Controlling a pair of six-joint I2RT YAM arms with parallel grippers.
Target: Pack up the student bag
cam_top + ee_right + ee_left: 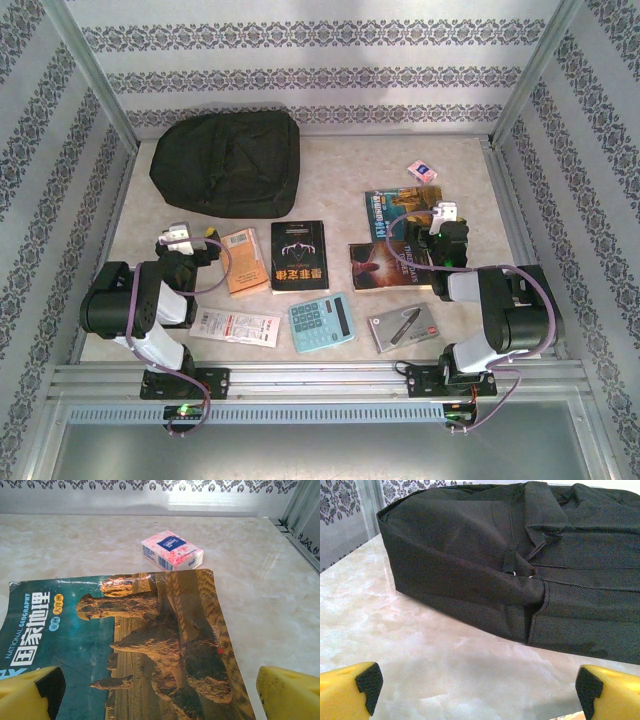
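**Both claws spread wide, bag lying flat at the far left**

The left gripper holds its yellow fingers far apart with nothing between them, low over the bare table. Straight ahead of it lies the student bag, a black fabric backpack resting flat, with a strap and a small metal ring on its near side. Seen from above, the bag sits at the far left of the table, close to some of the loose things. Whether it is open, and what is in it, cannot be told (the folded fabric hides any opening).

The right gripper is spread just as wide and grips nothing. It hovers over a geography magazine. A small pink tissue pack lies near the magazine's far edge.

Between the two arms, all lying on the table outside the bag, are:

- a tan booklet
- a black book just beside it
- a dark red book near the right arm
- a white packet nearer the bases
- a pale blue calculator
- a grey case with a pen pictured on it
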